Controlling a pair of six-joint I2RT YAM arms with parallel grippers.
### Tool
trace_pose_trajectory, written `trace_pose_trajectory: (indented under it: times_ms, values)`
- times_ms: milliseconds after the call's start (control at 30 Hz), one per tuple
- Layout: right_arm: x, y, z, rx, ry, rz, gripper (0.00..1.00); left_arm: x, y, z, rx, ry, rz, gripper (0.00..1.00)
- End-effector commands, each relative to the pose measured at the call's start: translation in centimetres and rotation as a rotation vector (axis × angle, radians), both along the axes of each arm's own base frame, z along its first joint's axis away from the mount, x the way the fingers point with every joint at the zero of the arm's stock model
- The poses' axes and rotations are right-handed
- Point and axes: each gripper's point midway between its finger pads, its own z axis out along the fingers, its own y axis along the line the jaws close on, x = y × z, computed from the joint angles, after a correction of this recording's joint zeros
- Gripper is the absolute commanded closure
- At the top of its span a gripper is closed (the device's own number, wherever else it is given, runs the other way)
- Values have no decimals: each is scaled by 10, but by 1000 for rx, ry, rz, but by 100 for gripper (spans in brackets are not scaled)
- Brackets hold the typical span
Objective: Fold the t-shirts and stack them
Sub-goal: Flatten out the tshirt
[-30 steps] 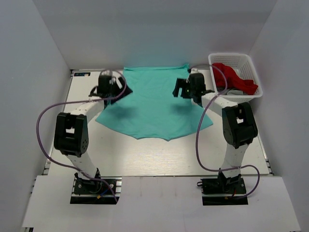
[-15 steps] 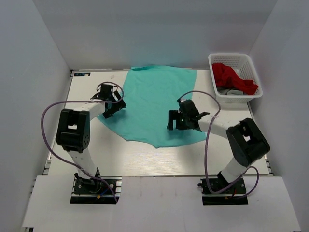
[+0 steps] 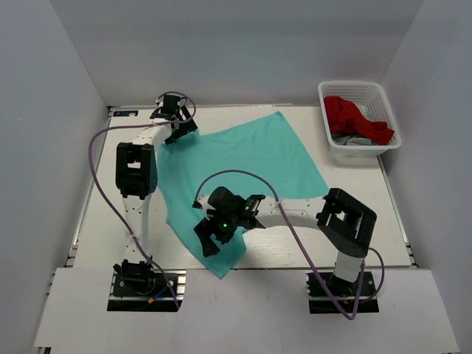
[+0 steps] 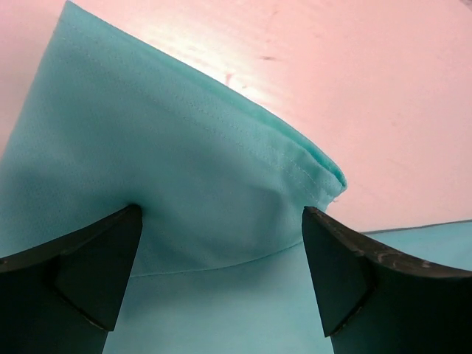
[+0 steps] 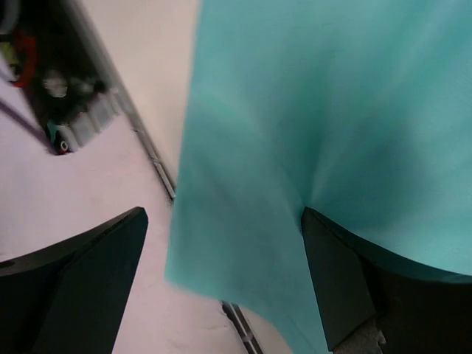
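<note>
The teal cotton t-shirt point(image 3: 251, 158) stretches slantwise from your left claw point(image 3: 179, 125) to your right claw point(image 3: 219, 230), with 1 corner drooping beyond the right claw off the white table's point(image 3: 369, 221) near edge. Cloth fills both claws, but their fingers look parted, so neither pinches. Bring that corner in over the table.

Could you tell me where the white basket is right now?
In the top external view, the white basket sits at the far-right corner of the table, holding a red garment, apart from the teal t-shirt to its left.
</note>
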Motion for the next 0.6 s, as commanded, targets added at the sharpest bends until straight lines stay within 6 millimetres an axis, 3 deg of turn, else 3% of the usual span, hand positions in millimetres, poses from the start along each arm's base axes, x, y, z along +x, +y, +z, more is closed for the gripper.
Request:
trace_pose_trajectory:
  times_ms: [0,33,100,133,167,200,233,267,300,367,400,433,467,500,533,567]
  values:
    - [2,32,51,179,-54,140,10,-4,-11,-24,-25,77,-101,0]
    - [7,43,71,235,-83,143,10,11,-15,-9,-34,12,-121,0]
    - [20,48,86,273,-121,111,10,23,-25,12,-53,-55,-192,0]
    - [25,49,91,285,-134,87,10,31,-29,33,-67,-106,-204,0]
    - [35,47,93,279,-163,55,10,35,-33,47,-75,-140,-227,0]
    - [51,43,97,272,-194,-10,10,40,-33,75,-70,-194,-235,0]
    - [57,41,107,285,-217,-38,10,40,-33,87,-61,-215,-244,0]
    - [79,31,109,256,-273,-131,10,36,-32,98,-37,-215,-228,0]
    - [93,25,110,243,-290,-186,10,28,-27,121,-17,-235,-220,0]
    - [124,3,110,177,-320,-337,10,9,-20,136,21,-232,-188,0]
    - [140,-9,106,147,-310,-398,10,-15,-14,112,22,-159,-163,0]
    - [151,-24,101,96,-291,-442,10,-31,-8,147,25,-216,-133,0]
    - [166,-35,96,57,-315,-497,10,-43,-7,151,14,-230,-123,0]
    - [187,-52,92,23,-338,-579,10,-73,-5,117,-2,-151,-115,0]
    - [208,-71,87,-11,-346,-658,10,-88,-3,115,-15,-146,-102,0]
    - [218,-81,82,-37,-349,-699,10,-120,-3,107,-28,-138,-96,0]
